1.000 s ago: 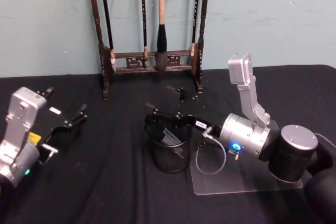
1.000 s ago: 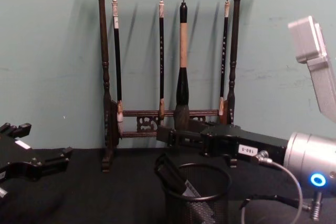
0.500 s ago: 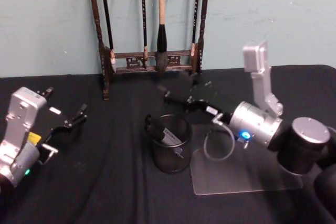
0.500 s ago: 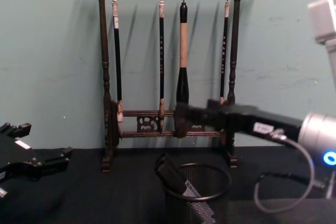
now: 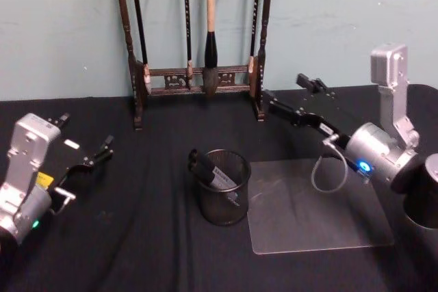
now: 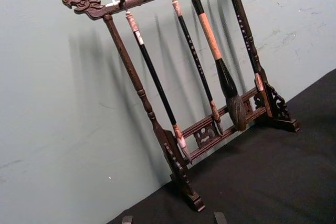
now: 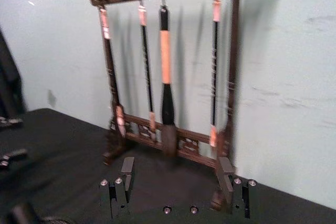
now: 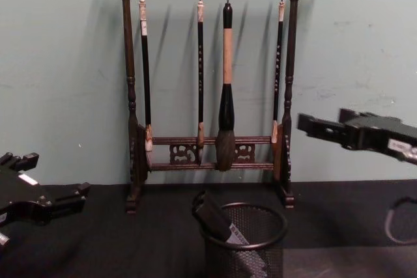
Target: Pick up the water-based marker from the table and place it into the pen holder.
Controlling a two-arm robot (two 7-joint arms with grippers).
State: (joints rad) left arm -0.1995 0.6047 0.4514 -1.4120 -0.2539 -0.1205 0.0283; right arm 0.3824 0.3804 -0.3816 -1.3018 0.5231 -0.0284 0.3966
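Observation:
The black mesh pen holder [image 5: 220, 196] [image 8: 246, 245] stands mid-table on the black cloth. A dark water-based marker [image 5: 207, 169] [image 8: 212, 215] with a white label leans inside it, its top sticking out over the left rim. My right gripper [image 5: 284, 90] [image 8: 322, 120] hovers open and empty, behind and to the right of the holder, well apart from it. In the right wrist view its fingers [image 7: 126, 174] stand wide apart with nothing between them. My left gripper [image 5: 85, 135] [image 8: 45, 180] rests open at the far left.
A tall dark wooden brush rack [image 5: 198, 73] [image 8: 208, 154] [image 6: 184, 129] [image 7: 168, 140] with hanging brushes stands at the back against the wall. A clear plastic sheet [image 5: 321, 217] lies flat to the right of the holder.
My right gripper has pulled away from the pen holder's rim, rising and moving back to the right. The marker stays in the holder. The left arm has not moved.

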